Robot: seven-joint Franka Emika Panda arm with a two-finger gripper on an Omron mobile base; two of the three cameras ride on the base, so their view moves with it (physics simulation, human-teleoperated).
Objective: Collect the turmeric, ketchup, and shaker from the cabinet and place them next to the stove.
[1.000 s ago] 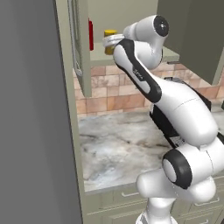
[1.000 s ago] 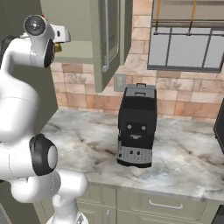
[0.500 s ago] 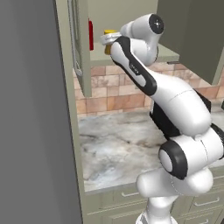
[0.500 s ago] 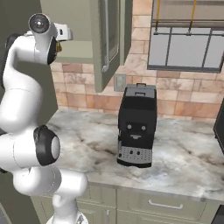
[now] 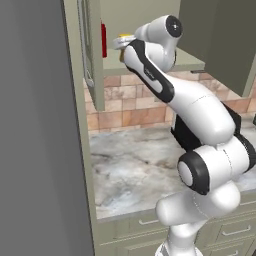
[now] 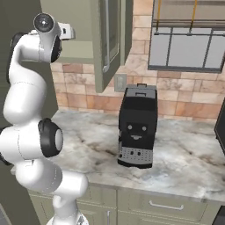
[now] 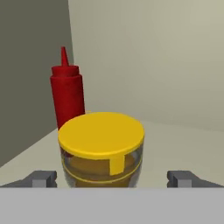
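The turmeric (image 7: 101, 140), a squat jar with a yellow lid, stands on the cabinet shelf (image 7: 183, 140) right in front of the hand. My gripper (image 7: 112, 178) is open, one fingertip on each side of the jar, with a gap on both sides. The ketchup (image 7: 66, 92), a slim red bottle, stands just behind the jar to the left, near the cabinet's side wall. From the left base view, the ketchup (image 5: 103, 40) and the turmeric lid (image 5: 125, 36) show inside the open cabinet (image 5: 93, 60), beside my hand. The shaker and the stove are out of view.
The cabinet door (image 6: 105, 39) stands open with its long bar handle. Below it lies the marble counter (image 6: 88, 136), with a black coffee machine (image 6: 137, 127) against the brick wall. A tall grey panel (image 5: 35, 130) closes off the left side.
The arm has stretched up and carried the hand a little further into the cabinet toward the turmeric. The jaws have stayed open.
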